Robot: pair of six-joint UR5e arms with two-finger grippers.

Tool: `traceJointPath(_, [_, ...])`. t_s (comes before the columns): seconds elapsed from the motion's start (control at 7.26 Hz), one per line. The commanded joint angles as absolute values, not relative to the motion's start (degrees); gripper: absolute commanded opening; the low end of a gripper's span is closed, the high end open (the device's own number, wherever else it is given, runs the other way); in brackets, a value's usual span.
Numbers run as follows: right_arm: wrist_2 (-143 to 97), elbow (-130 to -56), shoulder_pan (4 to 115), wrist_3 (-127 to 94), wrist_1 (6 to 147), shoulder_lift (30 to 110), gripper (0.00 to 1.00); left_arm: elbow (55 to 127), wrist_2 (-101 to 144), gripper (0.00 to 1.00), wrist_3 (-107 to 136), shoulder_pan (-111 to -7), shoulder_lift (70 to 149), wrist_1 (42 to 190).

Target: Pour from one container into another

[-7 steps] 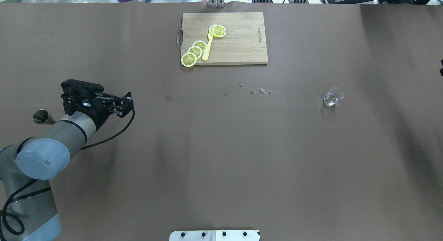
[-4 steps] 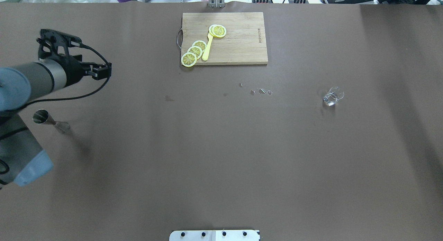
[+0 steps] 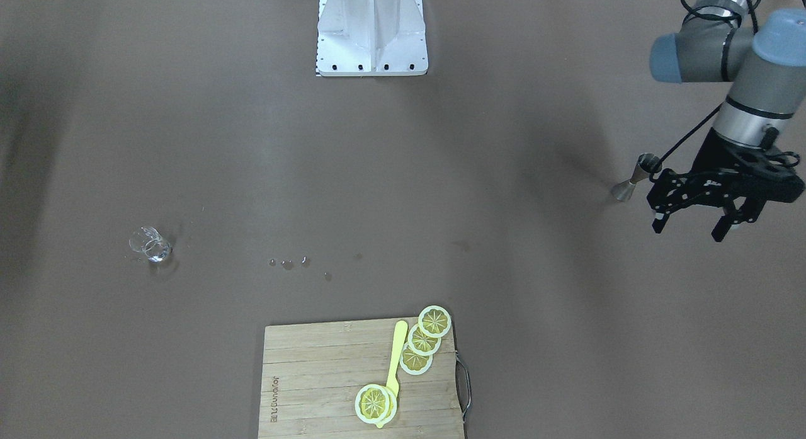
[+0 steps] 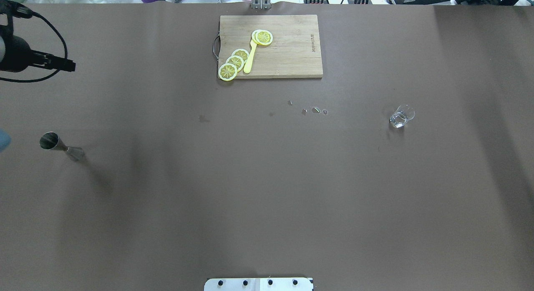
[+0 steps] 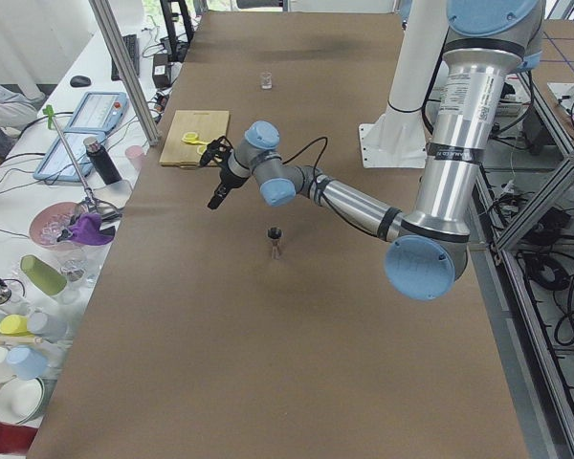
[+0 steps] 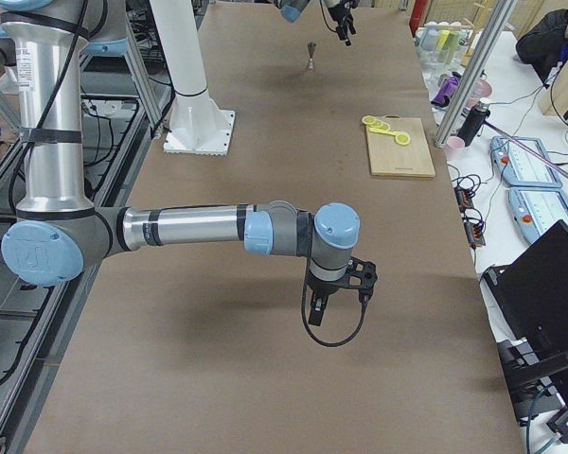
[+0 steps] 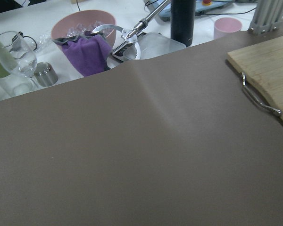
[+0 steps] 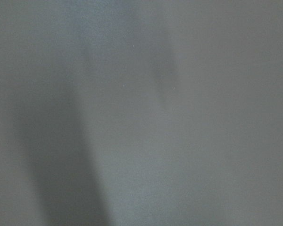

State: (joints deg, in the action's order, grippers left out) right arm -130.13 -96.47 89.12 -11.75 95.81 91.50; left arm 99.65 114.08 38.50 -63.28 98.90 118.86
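Note:
A steel jigger (image 4: 58,144) stands upright on the brown table at the left, also seen in the front view as the jigger (image 3: 635,178). Far across the table a small clear glass (image 4: 401,117) holds a little liquid. My left gripper (image 3: 687,230) hangs open and empty just beyond the jigger, apart from it; overhead, only one of its fingers (image 4: 66,66) shows at the left edge. My right gripper (image 6: 319,305) appears only in the exterior right view, low over bare table; it is empty, but I cannot tell whether it is open or closed. The right wrist view shows only table surface.
A wooden cutting board (image 4: 292,53) with lemon slices (image 4: 233,62) and a yellow spoon sits at the far middle. Small droplets (image 4: 315,110) lie on the table between the board and the glass. A pink bowl (image 7: 66,23) and a black bottle (image 7: 183,21) stand on the side bench.
My left arm has swung away from the jigger toward the far left edge of the table. The jigger now stands fully uncovered. The glass has not moved.

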Motion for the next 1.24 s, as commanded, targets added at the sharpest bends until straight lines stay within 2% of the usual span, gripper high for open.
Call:
traceJointPath(0.0, [-130.08, -96.42, 89.12, -11.87, 95.71, 91.23, 1.0, 99.23, 122.67, 0.99, 38.32, -70.63, 95.3, 111.64])
traceJointPath(0.55, [-130.34, -96.85, 89.12, -11.87, 95.71, 90.97, 1.0, 99.23, 131.65, 0.99, 35.27, -82.59, 84.83, 105.49])
traceJointPath(1.1, [-130.52, -96.68, 89.12, -11.78, 95.71, 90.88, 1.0, 99.75, 133.77, 0.99, 3.32, -92.35, 79.37, 92.23])
